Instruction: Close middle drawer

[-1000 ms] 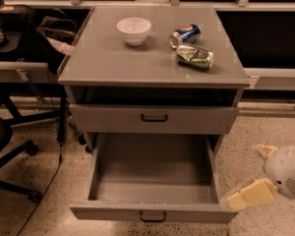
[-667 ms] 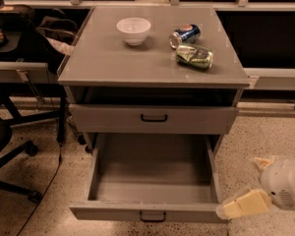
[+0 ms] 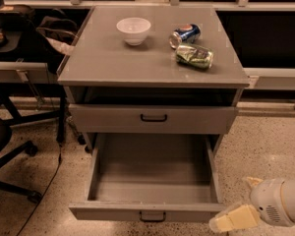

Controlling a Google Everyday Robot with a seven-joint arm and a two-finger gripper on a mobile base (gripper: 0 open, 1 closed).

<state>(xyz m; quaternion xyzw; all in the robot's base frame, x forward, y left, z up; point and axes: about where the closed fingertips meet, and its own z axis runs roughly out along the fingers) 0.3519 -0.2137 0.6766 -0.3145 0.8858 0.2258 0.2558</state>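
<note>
Camera view, single frame.

Containers:
- The middle drawer (image 3: 108,212) is at the lower centre of the frame, pulled far out towards the camera. Its inside shows only bare grey floor and walls. A small dark loop handle (image 3: 152,216) sits at the centre of its low front.
- The top drawer (image 3: 196,119) is above it and has a taller front. It stands slightly out, with a dark gap over its upper edge. I cannot see what is inside.
- A white bowl (image 3: 133,29) stands upright on the table (image 3: 113,65), upper centre. The part of its interior in view looks plain white.

Labels:
- A blue can (image 3: 184,35) lies on its side to the right of the bowl. It carries a red, white and blue mark, but the lettering is not legible.
- A green crinkled item (image 3: 194,56) lies just below the can. I cannot tell whether it is a can or a packet, and its print is unreadable.

Gripper:
- My gripper (image 3: 236,203) is at the lower right of the frame, just beside the drawer's front right corner and over the speckled floor (image 3: 265,146).
- I cannot tell whether it touches the front.
- The jaws stand apart, with only floor showing between them. They hold nothing.

Versus 0.7 s ago:
- My gripper is lower in the frame and slightly further left.
- The middle drawer front is in the same place and equally far out.
- The bowl, the can and the green item are unmoved.
</note>
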